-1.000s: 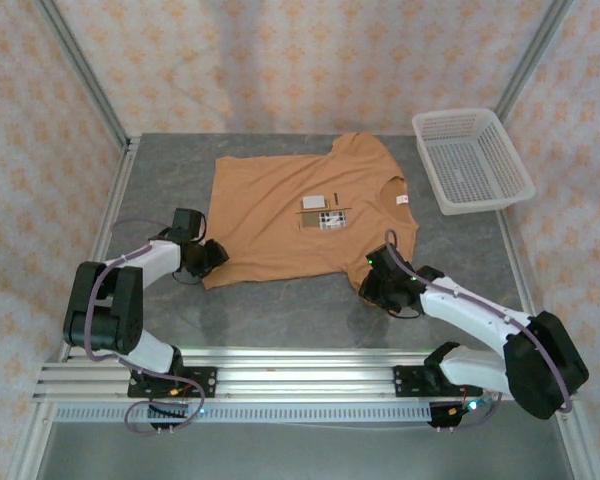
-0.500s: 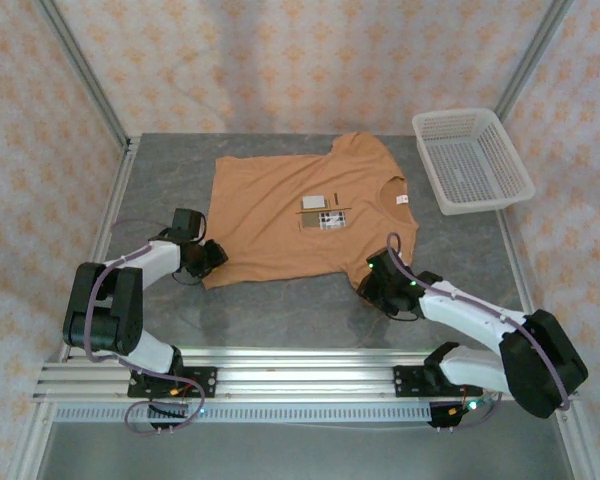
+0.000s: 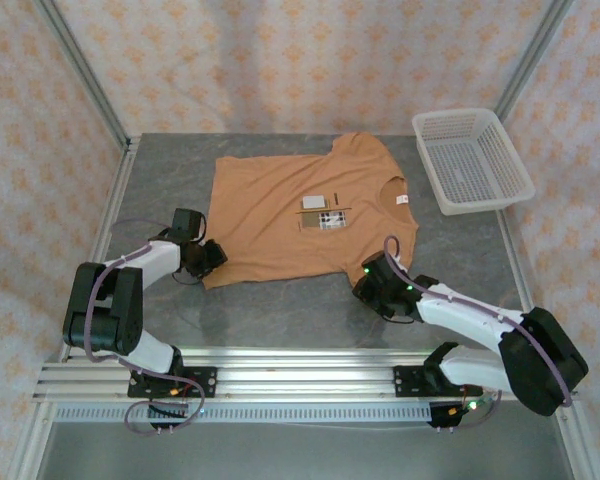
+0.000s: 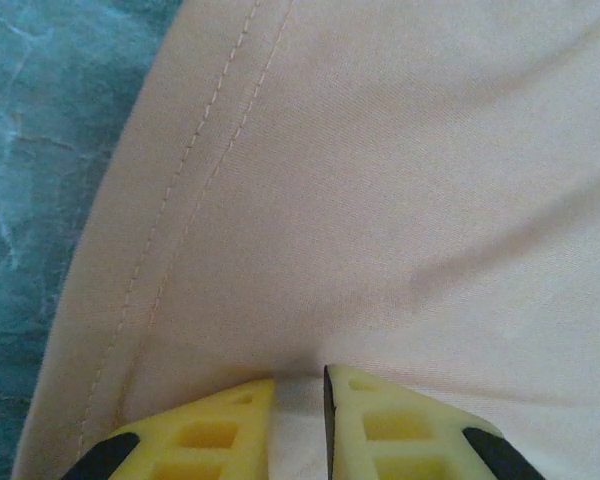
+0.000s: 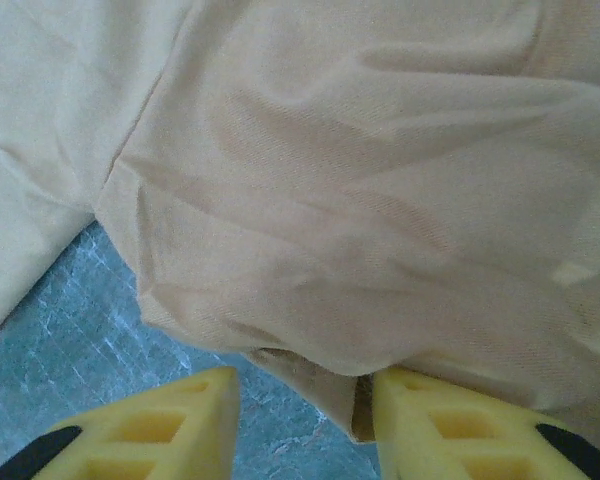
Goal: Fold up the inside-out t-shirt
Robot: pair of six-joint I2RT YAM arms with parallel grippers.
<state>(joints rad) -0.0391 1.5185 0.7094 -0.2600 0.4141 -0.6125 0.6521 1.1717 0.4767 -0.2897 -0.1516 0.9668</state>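
- The inside-out t-shirt (image 3: 265, 215) lies spread flat in the middle of the grey bench (image 3: 280, 315), with its collar to the right and a small white neck label (image 3: 401, 200) showing there
- The left end effector (image 3: 216, 258) is at the shirt's near-left hem corner, its yellow fingers (image 4: 400, 430) narrow and slightly apart over the cloth
- The right end effector (image 3: 366, 288) sits at the near sleeve, jaws apart, with the sleeve edge and bare bench between them
- A white mesh basket (image 3: 472, 160) stands at the far right, apart from the shirt
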